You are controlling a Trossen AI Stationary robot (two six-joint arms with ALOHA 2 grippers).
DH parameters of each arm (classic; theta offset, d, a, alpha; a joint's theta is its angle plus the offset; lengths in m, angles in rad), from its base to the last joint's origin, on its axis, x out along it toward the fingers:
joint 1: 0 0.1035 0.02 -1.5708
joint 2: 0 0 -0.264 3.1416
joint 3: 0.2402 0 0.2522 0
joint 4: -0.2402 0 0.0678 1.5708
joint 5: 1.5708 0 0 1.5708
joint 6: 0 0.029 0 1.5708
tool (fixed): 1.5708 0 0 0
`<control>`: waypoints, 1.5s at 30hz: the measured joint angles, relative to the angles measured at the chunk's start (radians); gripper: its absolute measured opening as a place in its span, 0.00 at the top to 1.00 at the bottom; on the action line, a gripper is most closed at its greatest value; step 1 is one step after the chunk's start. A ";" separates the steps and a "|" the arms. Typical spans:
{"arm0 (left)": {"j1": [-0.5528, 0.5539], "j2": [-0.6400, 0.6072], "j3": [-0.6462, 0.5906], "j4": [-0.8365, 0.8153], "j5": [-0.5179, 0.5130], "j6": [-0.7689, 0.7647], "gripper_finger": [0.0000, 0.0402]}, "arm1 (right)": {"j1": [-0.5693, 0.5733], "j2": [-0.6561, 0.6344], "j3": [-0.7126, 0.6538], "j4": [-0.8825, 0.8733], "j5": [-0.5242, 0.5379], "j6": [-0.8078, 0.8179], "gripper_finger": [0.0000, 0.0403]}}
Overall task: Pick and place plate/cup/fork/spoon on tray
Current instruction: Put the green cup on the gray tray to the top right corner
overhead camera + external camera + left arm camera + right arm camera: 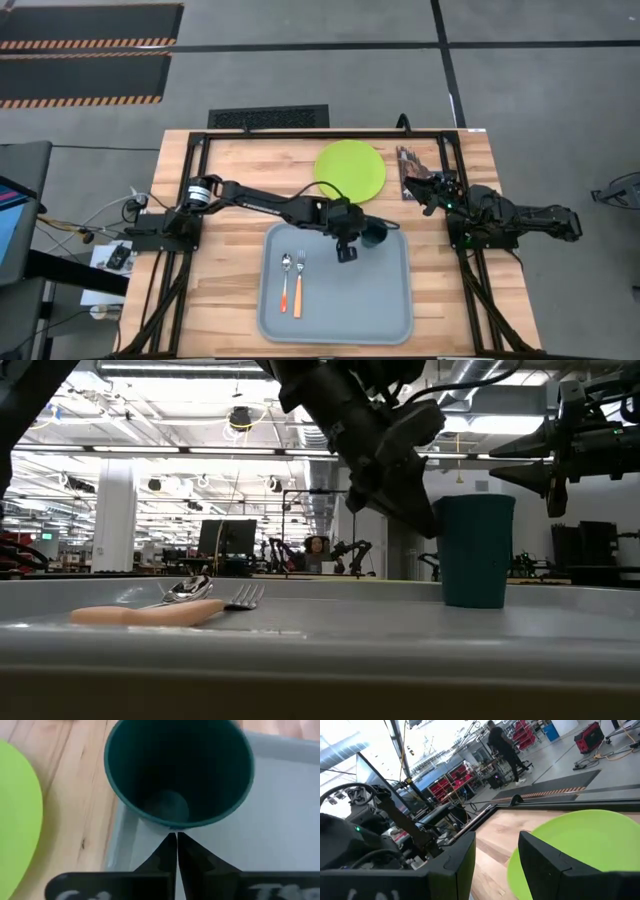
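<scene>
The left gripper (347, 250) hangs over the tray (390, 320), its fingers (170, 851) pressed flat together with nothing between them. The cup (374, 236) stands upright just ahead of the fingertips, apart from them, inside the tray near the corner closest to the plate (350, 170). In the left wrist view the cup's (175, 775) open mouth faces the camera and its base rests on the tray floor beside the raised rim.

Status, judged from the present layout:
- Cup: placed on the tray and released.
- Spoon (285, 280) and fork (299, 278): placed; they lie side by side on the tray, on the far side of the gripper from the cup, handles pointing away from the plate.
- Plate: not yet placed. It lies flat on the wooden table (230, 170), beyond the cup and outside the tray.

The right gripper (428, 195) waits at the table's right edge, well apart from the tray, jaws parted and empty, with the plate (580, 845) directly ahead of it.

Appearance of the cup: a small, dark teal-green cylinder, plain-walled, slightly tapered toward the base, empty inside. In the low view the cup (478, 550) stands level on the tray floor.
</scene>
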 joint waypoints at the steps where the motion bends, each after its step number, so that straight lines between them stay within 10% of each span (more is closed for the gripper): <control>1: 0.001 0.000 -0.001 0.002 -0.007 -0.001 1.00 | 0.000 0.000 0.000 0.000 0.000 0.000 0.57; 45: 0.015 0.000 0.000 0.047 0.048 -0.034 1.00 | 0.000 0.000 0.000 0.000 0.000 -0.016 0.57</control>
